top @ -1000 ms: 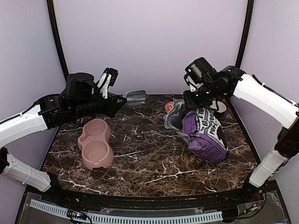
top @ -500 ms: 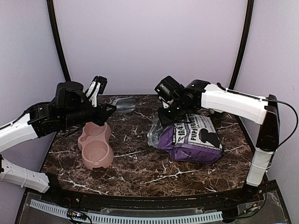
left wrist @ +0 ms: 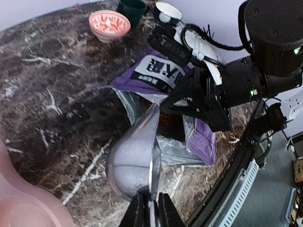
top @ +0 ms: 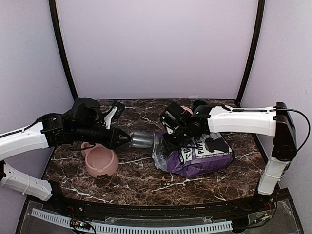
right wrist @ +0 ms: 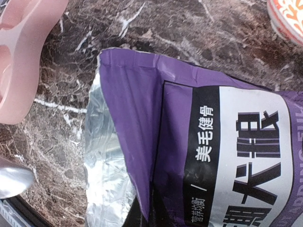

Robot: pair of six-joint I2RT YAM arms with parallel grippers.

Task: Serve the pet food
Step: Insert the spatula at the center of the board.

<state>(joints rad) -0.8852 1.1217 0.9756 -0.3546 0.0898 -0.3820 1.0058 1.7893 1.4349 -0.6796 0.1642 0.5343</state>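
Note:
My left gripper [left wrist: 150,211] is shut on the handle of a metal scoop [left wrist: 135,158]. The scoop [top: 142,140] is held on its side, its tip at the open mouth of the purple-and-white bag [top: 204,153]. The bag lies flat at centre right with its silver lining [right wrist: 102,179] facing left. My right gripper [top: 170,140] is shut on the bag's upper lip [right wrist: 156,208], holding the mouth up. A sliver of reddish-brown pet food [left wrist: 166,118] shows inside the mouth. The pink double bowl [top: 100,162] sits at front left, below my left arm.
A red-patterned bowl [left wrist: 109,23], a dark green cup [left wrist: 131,6] and a white bowl [left wrist: 168,10] stand at the back of the marble table [top: 146,175], behind the bag. The right arm reaches across over the bag.
The right gripper pulled the bag leftward and laid it flat with its mouth to the left. The left arm brought the scoop from the back forward to the bag's mouth.

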